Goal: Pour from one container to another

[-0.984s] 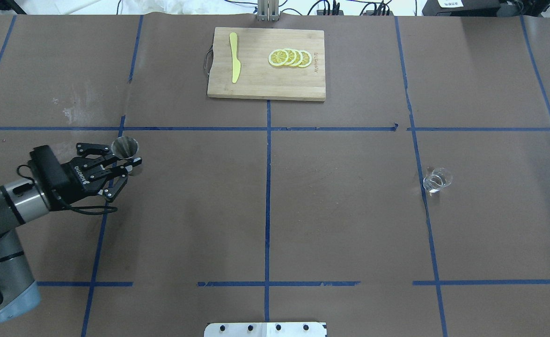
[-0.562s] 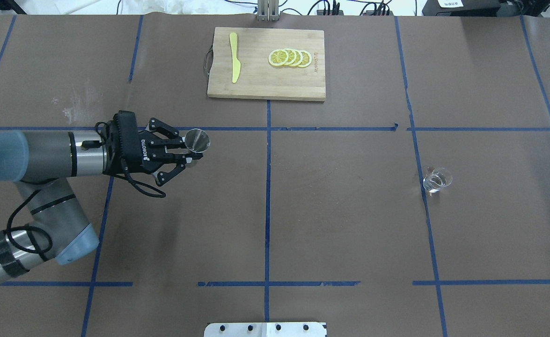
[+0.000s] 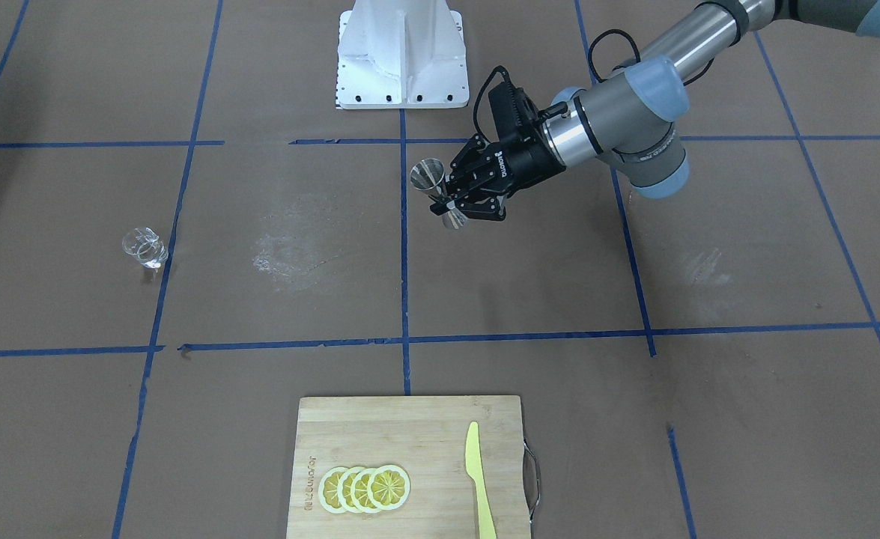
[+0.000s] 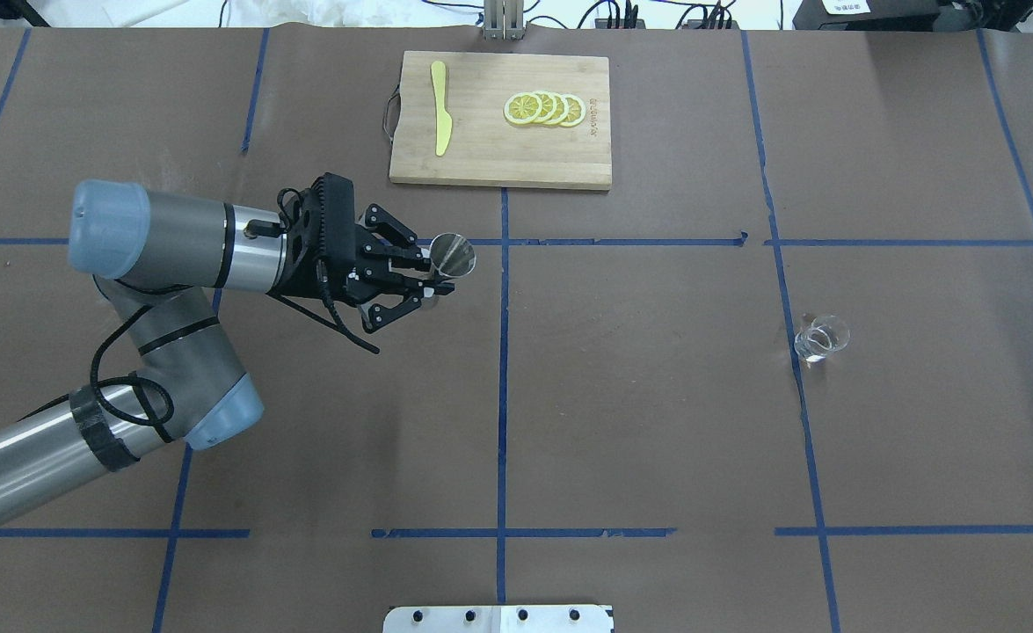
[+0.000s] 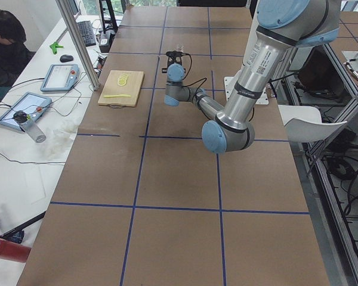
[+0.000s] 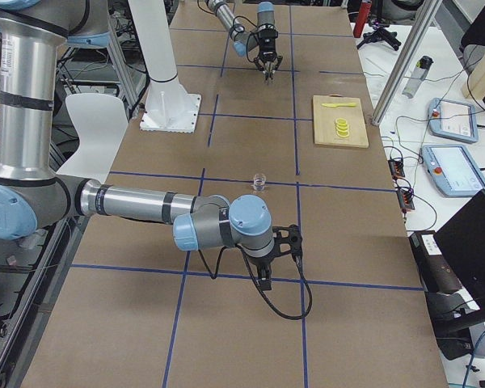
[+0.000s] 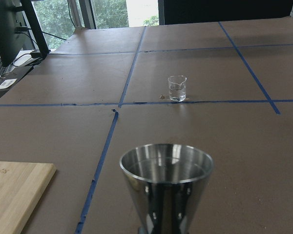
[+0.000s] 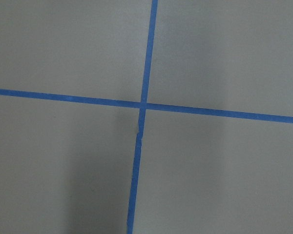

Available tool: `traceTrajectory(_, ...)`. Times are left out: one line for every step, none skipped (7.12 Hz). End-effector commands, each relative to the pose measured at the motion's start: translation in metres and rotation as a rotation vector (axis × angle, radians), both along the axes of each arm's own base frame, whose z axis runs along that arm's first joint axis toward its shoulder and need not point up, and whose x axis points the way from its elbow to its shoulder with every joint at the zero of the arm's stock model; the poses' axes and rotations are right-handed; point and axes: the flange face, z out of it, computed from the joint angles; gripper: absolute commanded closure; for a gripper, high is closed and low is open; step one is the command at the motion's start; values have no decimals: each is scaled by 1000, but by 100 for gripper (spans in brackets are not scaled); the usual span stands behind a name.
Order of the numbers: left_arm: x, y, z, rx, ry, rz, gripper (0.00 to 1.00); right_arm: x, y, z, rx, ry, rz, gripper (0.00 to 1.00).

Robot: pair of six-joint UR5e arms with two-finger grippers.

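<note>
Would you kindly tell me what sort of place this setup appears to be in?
Most likely a robotics lab: a paper-covered table gridded with blue tape, industrial arms mounted at it, and a side bench with control pendants and cables.

I saw the left gripper [image 4: 431, 283] carry the steel jigger [image 4: 453, 255] from the left-middle of the overhead frame rightward and slightly upward, ending just left of the central vertical tape line [image 4: 504, 352].
</note>
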Motion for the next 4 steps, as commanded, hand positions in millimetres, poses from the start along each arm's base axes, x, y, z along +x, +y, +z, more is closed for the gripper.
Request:
traceTrajectory(40,7,-41,-28,54,-22,100,0,0,-1,6,-1,-2,0)
traceTrajectory(43,7,-44,-28,55,-21,100,0,-1,-2,8,-1,-1,0)
traceTrajectory(46,10,-48,-25,60,-15,100,0,-2,-2,5,-2,2,0)
traceTrajectory(49,11,-46,-28,57,-13,100,0,-2,-4,7,-4,3,0)
